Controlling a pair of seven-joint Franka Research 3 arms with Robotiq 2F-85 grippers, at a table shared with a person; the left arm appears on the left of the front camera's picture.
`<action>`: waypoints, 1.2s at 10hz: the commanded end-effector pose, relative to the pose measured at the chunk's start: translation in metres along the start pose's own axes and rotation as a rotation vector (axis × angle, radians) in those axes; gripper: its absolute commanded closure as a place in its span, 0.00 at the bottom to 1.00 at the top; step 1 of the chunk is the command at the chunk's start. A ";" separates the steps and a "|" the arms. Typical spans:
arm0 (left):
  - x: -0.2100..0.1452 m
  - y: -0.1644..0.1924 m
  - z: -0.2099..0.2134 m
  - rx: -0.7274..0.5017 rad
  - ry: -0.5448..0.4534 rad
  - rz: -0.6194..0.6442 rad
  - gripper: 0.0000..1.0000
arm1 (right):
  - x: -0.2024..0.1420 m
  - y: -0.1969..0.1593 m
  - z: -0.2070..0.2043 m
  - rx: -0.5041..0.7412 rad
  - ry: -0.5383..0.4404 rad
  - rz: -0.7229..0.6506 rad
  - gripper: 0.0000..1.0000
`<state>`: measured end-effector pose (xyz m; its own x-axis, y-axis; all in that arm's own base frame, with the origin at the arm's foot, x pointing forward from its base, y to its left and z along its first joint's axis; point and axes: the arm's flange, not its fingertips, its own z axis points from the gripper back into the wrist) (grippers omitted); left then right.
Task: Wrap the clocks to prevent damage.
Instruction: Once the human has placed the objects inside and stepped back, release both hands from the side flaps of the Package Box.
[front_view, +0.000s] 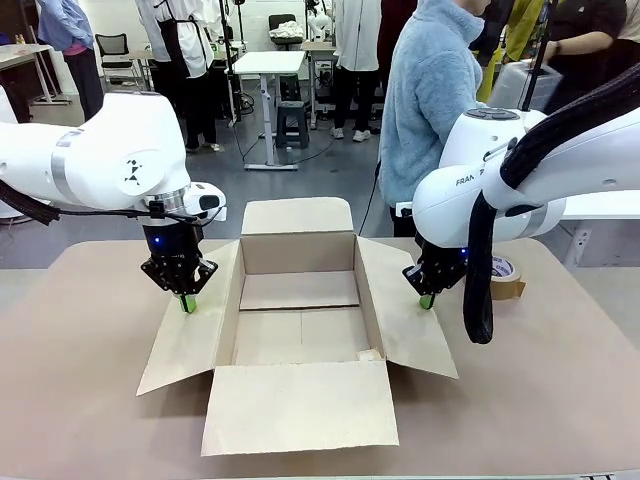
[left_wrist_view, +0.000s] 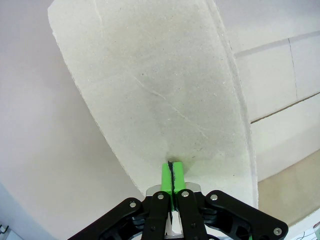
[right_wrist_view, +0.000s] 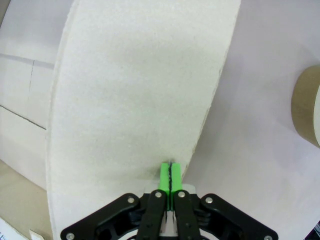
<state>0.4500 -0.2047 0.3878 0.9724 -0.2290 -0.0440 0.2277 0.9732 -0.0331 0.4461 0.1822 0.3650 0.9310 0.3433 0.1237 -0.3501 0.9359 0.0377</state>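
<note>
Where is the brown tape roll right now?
Front view: the tape roll lies on the table's right side, partly behind the right arm, beyond the cardboard box's right flap.

Only the partial lettering "FRAN" reads, on the right arm.

From my seat, the tape is half hidden behind the right arm and its black hose, and in the right wrist view the picture's edge cuts it down to a brown arc. The person is cropped at the top edge and hidden lower down by that arm and the table. I can't tell whether the left gripper or the right gripper really touches the flap under its tip.
</note>
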 end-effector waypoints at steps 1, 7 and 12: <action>-0.002 0.000 0.003 0.001 -0.002 0.005 1.00 | 0.000 0.000 -0.001 0.006 0.001 -0.015 0.99; -0.002 0.000 0.003 0.001 -0.002 0.005 1.00 | 0.000 0.000 -0.001 0.006 0.001 -0.015 0.99; -0.002 0.000 0.003 0.001 -0.002 0.005 1.00 | 0.000 0.000 -0.001 0.006 0.001 -0.015 0.99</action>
<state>0.4500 -0.2047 0.3878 0.9724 -0.2290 -0.0440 0.2277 0.9732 -0.0331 0.4461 0.1822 0.3650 0.9310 0.3433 0.1237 -0.3501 0.9359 0.0377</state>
